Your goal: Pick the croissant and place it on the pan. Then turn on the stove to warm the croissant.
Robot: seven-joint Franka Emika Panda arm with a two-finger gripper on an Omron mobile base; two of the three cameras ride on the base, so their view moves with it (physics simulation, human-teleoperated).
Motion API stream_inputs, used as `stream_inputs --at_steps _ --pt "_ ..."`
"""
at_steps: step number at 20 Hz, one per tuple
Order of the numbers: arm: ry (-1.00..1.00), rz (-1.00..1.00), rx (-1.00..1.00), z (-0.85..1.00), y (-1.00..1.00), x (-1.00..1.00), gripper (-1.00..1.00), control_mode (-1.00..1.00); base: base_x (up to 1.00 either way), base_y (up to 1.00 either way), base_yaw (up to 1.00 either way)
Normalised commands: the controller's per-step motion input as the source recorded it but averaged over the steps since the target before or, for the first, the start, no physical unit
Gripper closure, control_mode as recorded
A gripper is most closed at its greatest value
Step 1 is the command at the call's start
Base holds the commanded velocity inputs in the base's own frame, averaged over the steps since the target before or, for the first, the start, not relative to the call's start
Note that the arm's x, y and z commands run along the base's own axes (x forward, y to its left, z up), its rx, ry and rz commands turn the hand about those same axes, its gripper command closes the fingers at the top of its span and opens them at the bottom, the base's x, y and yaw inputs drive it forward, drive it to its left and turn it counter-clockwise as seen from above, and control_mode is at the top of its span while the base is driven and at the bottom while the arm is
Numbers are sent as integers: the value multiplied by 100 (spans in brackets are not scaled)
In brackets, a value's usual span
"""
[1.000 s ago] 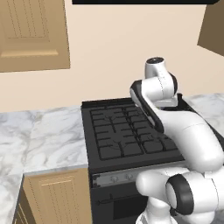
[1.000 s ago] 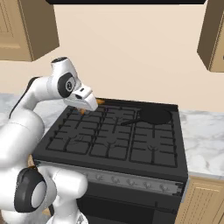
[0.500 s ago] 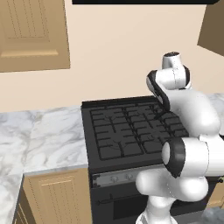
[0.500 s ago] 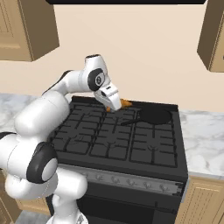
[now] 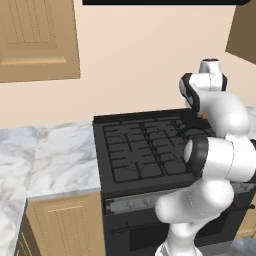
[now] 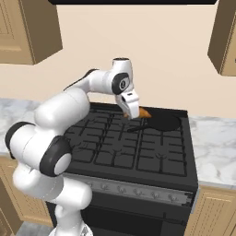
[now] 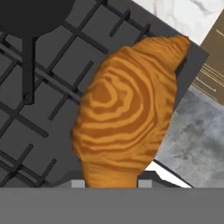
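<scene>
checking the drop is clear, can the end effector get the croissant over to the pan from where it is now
Probably yes. The end effector, shut on the orange-brown crescent croissant, hangs just left of the small round black pan at the black stove's back right; nothing stands between them, and the pan looks empty.

No readable txt, labels, brands or nos. are seen on any obj. or surface in the views.

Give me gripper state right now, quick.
Gripper: closed on the croissant, held above the stove, short of the pan.
</scene>
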Motion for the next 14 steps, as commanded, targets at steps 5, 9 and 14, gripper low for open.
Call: stream_inputs --at_steps 5,9,14 --pt "0 -2 14 -21 0 29 100 -100 0 0 0" --pt "0 0 14 -21 -9 39 100 -100 0 0 0" --pt "0 0 6 -10 -12 35 100 -100 0 0 0"
